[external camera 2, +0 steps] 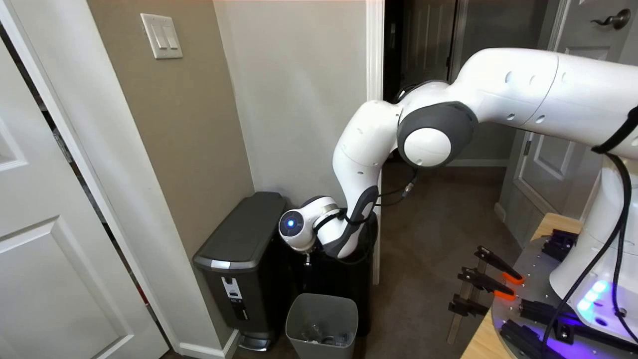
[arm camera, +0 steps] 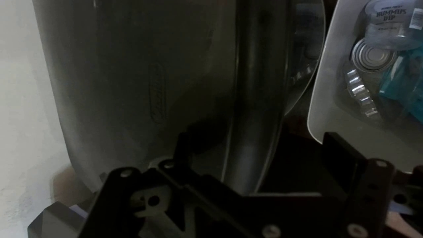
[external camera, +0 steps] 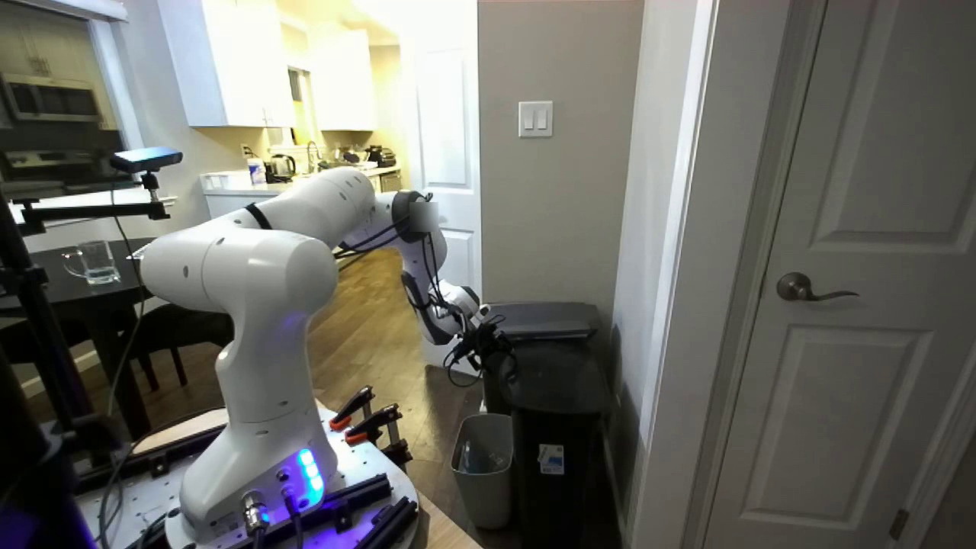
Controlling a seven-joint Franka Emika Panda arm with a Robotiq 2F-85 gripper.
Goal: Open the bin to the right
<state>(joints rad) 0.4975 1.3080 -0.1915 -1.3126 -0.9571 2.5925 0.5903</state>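
Observation:
The bin (external camera: 564, 381) (external camera 2: 329, 279) is tall and black with a flat lid, which looks closed. In an exterior view it stands partly behind my arm. Its lid (arm camera: 132, 66), with a raised logo and a rounded front edge, fills the left and middle of the wrist view. My gripper (external camera: 496, 354) is at the bin's front edge. In the wrist view my gripper (arm camera: 257, 142) is open with its fingers wide apart. One finger is over the lid and the other is beyond its front edge. Nothing is held between them. I cannot tell whether a finger touches the lid.
A grey wastebasket (external camera: 482, 465) with trash inside stands against the bin's front; it also shows in the wrist view (arm camera: 330, 109). A pedal bin with a grey lid (external camera 2: 244, 229) stands beside the black bin. A wall (arm camera: 29, 99) runs close along the bin's rear.

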